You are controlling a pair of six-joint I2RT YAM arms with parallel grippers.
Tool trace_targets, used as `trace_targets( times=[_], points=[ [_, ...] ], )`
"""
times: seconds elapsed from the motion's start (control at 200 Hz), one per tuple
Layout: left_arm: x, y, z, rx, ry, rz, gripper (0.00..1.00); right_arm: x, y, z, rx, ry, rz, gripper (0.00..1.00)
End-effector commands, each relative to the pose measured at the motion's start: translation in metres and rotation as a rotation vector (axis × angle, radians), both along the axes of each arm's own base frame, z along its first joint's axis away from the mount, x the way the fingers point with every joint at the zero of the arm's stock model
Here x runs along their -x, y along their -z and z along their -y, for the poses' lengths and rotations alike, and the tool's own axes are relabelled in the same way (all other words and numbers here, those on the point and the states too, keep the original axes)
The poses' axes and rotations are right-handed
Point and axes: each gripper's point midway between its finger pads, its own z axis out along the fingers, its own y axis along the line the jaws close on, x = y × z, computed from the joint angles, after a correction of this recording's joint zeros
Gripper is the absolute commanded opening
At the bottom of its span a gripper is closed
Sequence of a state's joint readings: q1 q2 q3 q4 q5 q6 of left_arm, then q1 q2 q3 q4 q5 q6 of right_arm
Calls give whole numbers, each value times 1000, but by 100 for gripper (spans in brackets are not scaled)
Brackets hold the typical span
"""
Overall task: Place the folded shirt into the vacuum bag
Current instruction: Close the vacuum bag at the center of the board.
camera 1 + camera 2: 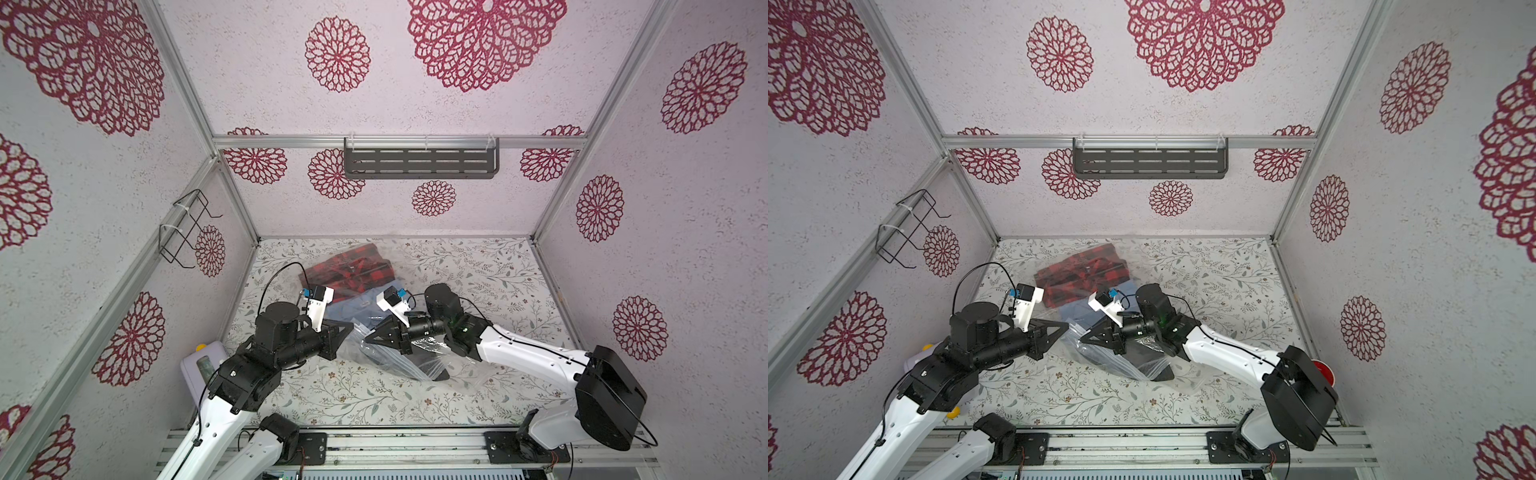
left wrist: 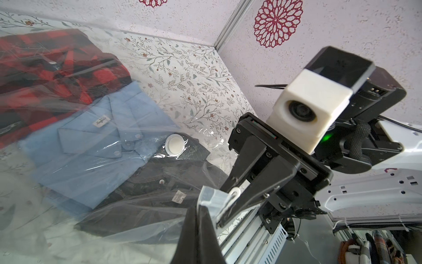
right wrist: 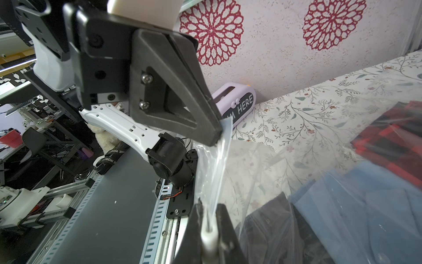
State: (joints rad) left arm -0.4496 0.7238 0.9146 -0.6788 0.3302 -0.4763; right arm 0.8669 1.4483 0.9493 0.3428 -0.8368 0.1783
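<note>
Two grips: both clamped on the mouth edge of the bag [image 2: 114, 205], tips near each other over the middle of the table [image 1: 374, 403].
Left gripper [image 3: 217, 137]: jaws together, pinching a strip of film.
Right gripper [image 2: 228, 205]: jaws closed on the white clip [image 2: 234, 191] at the zip edge.
Bag: runs from my grips back toward the far edge; valve [image 2: 175, 144] on top.
Shirts: plaid shirt [image 2: 45, 68] deepest, blue shirt [image 2: 91, 141] next, dark shirt [image 2: 146, 182] nearest the mouth, all under film. Whether the dark one's near corner clears the zip, I cannot tell.
Doing it well: hold the edge taut and level between both grips, lift gently, avoid tugs that slip the film.
</note>
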Motion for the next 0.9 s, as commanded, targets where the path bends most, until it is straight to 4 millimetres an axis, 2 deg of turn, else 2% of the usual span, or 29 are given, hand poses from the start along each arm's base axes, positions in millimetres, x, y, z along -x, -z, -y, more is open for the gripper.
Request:
trace_targets(
  times=[0.0, 0.325, 0.615, 0.891],
  points=[
    [-33, -39, -42, -4, -255, 172, 0, 25, 25, 20, 100, -70, -73, 0],
    [-37, -53, -56, 8, -331, 205, 0, 17, 46, 28, 225, -2, -58, 0],
    [-34, -64, -76, 13, -422, 243, 0, 9, 54, 38, 327, 61, -32, 0],
    [-33, -68, -83, 15, -455, 262, 0, 6, 63, 48, 400, 101, -27, 0]
  ],
)
